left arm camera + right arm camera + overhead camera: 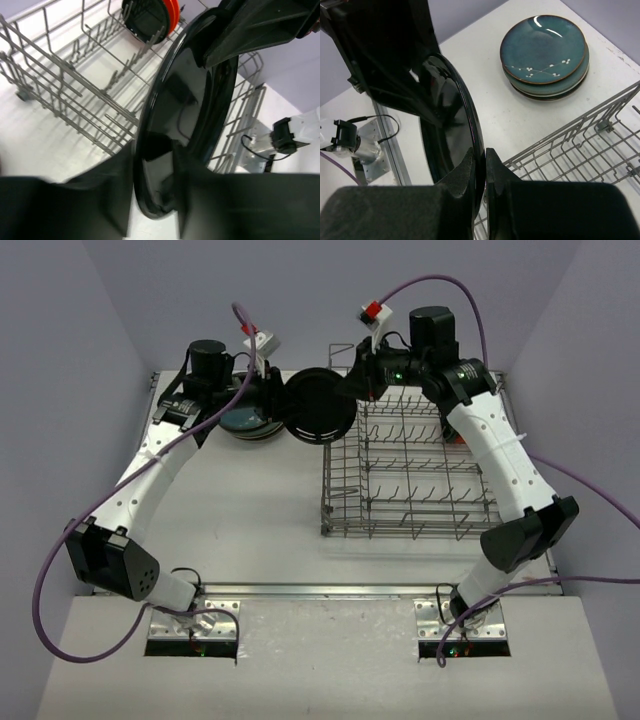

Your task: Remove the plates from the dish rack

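A black plate (318, 405) hangs on edge in the air between the plate stack and the dish rack (420, 480). My right gripper (485, 152) is shut on its rim (447, 125) from the rack side. My left gripper (152, 150) has a finger on each side of the opposite rim (185, 115) and looks closed on it. A stack of teal plates (245, 422) lies flat on the table at back left, the top one with white blossoms (545, 50). A smaller orange-red plate (171, 12) stands in the rack's far corner (75, 85).
The wire rack's raised edge (590, 145) lies just below and right of the held plate. The table's back edge and purple walls are close behind. Purple cables loop from both arms. A metal mounting bracket (365, 150) sits at the table's edge.
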`<move>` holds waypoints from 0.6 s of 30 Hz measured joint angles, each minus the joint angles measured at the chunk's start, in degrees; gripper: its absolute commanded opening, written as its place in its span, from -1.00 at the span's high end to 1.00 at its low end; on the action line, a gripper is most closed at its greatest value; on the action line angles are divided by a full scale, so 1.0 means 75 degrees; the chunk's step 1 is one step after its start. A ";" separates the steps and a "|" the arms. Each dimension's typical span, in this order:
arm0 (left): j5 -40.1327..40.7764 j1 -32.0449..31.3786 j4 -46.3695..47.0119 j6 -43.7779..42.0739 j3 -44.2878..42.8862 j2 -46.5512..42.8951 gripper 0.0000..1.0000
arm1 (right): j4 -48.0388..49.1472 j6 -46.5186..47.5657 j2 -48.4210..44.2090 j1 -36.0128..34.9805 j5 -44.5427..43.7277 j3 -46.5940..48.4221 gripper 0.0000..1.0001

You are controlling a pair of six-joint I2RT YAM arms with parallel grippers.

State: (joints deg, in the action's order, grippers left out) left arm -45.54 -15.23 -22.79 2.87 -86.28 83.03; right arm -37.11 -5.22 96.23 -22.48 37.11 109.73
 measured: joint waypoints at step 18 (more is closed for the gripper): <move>-0.0515 0.2902 -0.1677 -0.0851 0.1707 -0.0511 1.00 | 0.0257 -0.0470 -0.0411 0.0076 -0.0820 -0.0797 -0.94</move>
State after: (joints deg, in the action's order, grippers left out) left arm -49.40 6.54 -35.37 -3.52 -73.48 79.20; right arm -35.18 -8.75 93.15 -21.91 30.96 103.75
